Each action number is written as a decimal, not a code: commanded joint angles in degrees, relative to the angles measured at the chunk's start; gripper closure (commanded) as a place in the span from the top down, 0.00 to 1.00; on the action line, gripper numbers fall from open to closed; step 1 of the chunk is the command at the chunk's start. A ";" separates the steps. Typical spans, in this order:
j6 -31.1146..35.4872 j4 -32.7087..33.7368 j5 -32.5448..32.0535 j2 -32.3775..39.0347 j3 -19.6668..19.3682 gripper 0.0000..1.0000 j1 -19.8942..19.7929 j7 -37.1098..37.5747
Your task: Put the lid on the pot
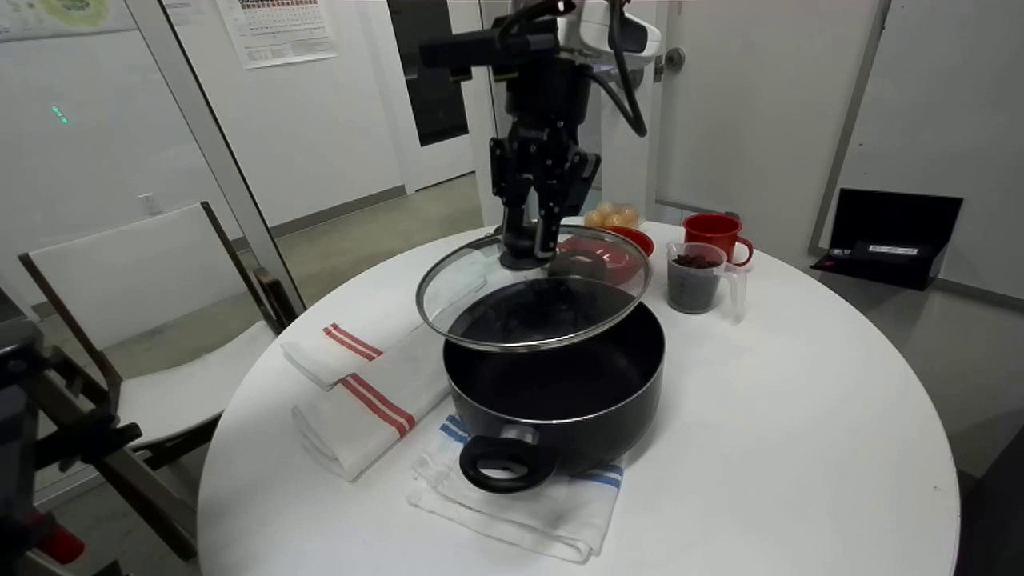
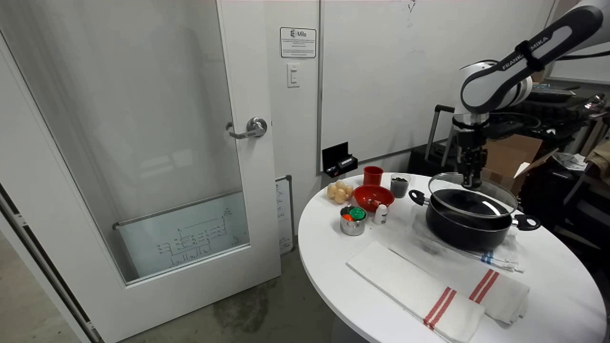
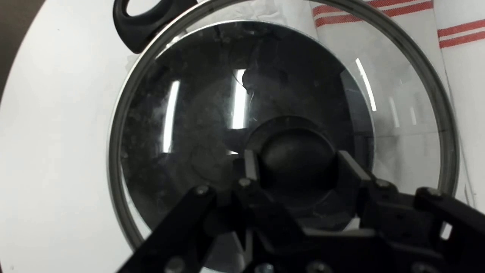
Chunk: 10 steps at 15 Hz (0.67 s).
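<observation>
Fingers (image 3: 251,165) around the lid's (image 3: 282,104) knob (image 3: 297,157).

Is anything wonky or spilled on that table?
The lid looks wonky: it isn't sitting snugly on the pot and sticks out toward the red-striped towels. Probably that's because the gripper is holding it. I can't see any clear spill.

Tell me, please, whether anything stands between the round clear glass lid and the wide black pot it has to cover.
Nothing visible does. The black gripper holds the round clear glass lid by its round black knob above the open top of the wide black pot; whether their rims touch anywhere, I cannot tell.
</observation>
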 commanded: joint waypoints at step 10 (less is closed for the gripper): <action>1.65 1.05 2.13 3.24 -1.40 0.26 -1.48 2.47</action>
